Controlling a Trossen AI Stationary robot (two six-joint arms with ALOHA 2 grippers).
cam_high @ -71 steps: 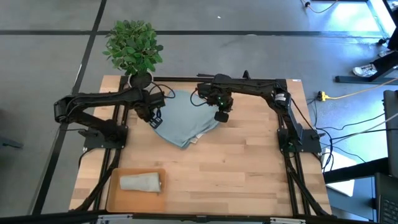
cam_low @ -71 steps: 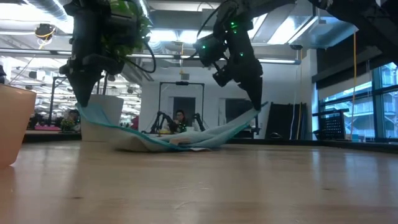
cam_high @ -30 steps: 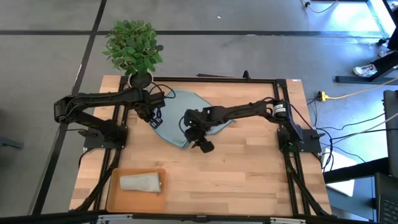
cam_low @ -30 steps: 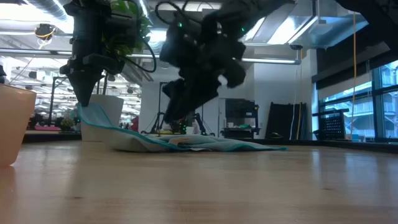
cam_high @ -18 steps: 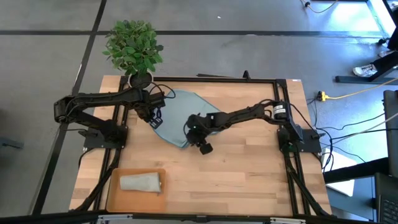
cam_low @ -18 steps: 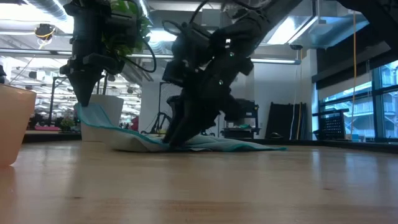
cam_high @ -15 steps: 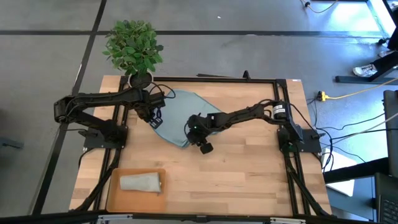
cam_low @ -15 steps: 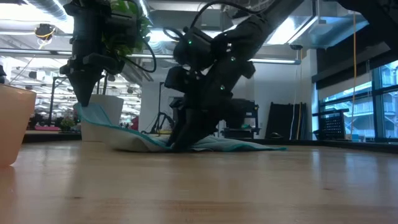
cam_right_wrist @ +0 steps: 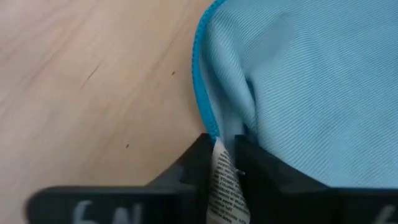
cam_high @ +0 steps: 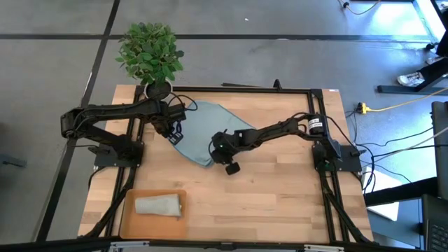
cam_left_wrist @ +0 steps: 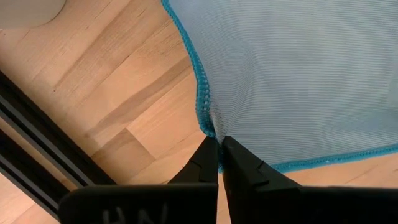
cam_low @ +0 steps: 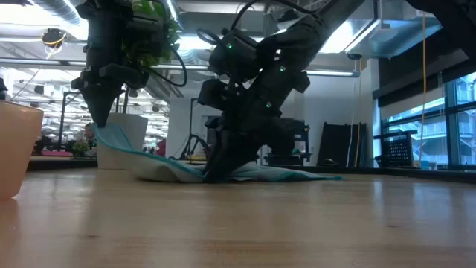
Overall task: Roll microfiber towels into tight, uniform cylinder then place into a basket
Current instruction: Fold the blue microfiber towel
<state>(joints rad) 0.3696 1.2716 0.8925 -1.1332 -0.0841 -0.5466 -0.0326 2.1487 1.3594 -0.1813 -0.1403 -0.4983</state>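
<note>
Pinching opposite edges of the blue towel, left jaw closed, right jaw still closing.

The wooden worktop stands on a grey floor crossed by dark lines. A leafy potted plant sits at its far left corner. A yellow cable trails over the floor off the right edge. Beyond the worktop, ceiling lights glow overhead, tall windows line the right wall, and a white wall closes the back.
</note>
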